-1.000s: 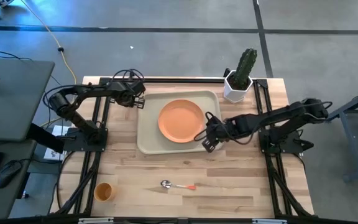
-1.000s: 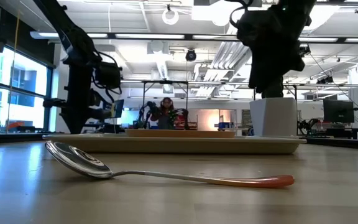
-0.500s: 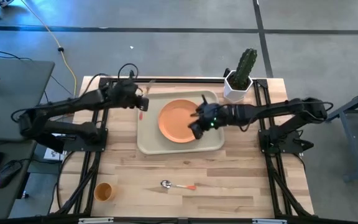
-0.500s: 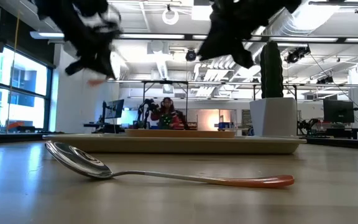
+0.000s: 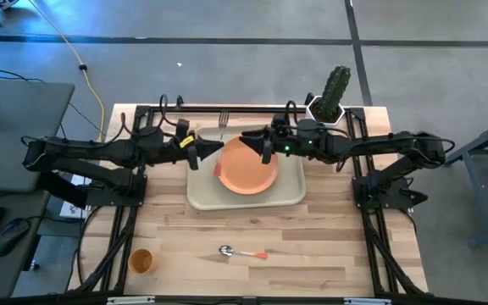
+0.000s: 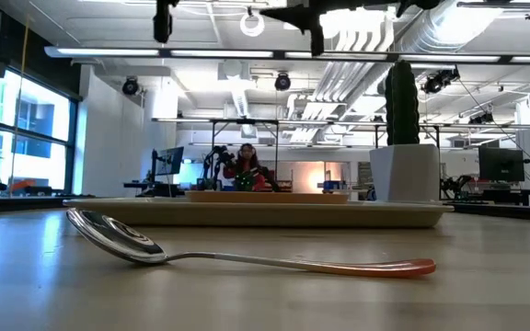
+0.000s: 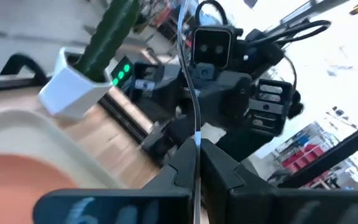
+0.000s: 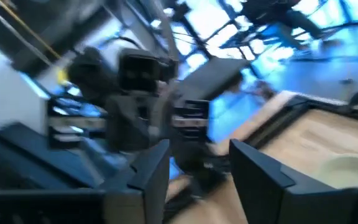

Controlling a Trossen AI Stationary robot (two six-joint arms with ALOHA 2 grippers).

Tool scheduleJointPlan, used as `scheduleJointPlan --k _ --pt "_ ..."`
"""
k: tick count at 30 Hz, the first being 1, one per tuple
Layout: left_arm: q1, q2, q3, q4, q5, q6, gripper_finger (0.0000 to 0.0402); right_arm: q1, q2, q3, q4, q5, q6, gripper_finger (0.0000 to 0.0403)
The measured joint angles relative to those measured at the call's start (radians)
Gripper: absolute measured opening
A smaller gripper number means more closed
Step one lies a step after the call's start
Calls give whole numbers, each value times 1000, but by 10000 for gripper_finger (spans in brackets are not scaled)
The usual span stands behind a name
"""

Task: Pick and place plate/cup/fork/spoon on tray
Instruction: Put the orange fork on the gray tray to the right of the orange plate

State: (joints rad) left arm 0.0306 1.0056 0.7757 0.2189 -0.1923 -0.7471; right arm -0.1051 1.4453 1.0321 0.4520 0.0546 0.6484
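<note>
My left gripper [image 5: 210, 150] hangs level above the tray's far left part, shut on the fork [image 5: 224, 118], whose thin metal shaft shows in the left wrist view [image 7: 189, 74]. My right gripper [image 5: 246, 138] faces it over the plate's far edge, open and empty [image 8: 197, 163]. The orange plate [image 5: 248, 168] lies in the cream tray [image 5: 200, 193]. The spoon [image 5: 242, 252] lies on the table near the front edge, its bowl and handle end down [image 6: 247, 259]. The orange cup [image 5: 141, 261] stands at the front left. My left gripper pinches the fork's thin metal shaft [image 7: 196, 132] between its two fingertips. The fingers lie level, pointing toward the table's right, across the shaft. The fork is lifted clear of the tray, its tines [image 5: 224, 115] toward the far edge; its red handle end shows by the plate's left edge.
A white pot with a green cactus [image 5: 329, 106] stands at the far right corner, close behind the right arm. Bare wood lies between the tray and the spoon. A person shows far off in the room [image 6: 245, 165].
My left gripper has risen and gone toward the table's right with the fork, turning level. My right gripper has risen from the tray's near right corner and crossed over the plate toward the far left. Both have risen to the low view's top edge.
</note>
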Motion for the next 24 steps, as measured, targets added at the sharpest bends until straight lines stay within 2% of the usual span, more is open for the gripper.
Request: scheduleJointPlan --k 5,13,18,22,24 --pt "-8 79 0 116 8 8 1 18 0 0 14 0 22 172" --pt "-8 214 0 282 111 -8 1 43 1 0 41 -2 40 143" --pt "-18 246 0 318 132 -10 1 43 1 0 19 29 70 97" --pt "-19 244 0 310 119 0 1 43 1 0 20 40 96 29" --pt "-19 240 0 310 102 8 1 47 1 3 19 44 92 10"
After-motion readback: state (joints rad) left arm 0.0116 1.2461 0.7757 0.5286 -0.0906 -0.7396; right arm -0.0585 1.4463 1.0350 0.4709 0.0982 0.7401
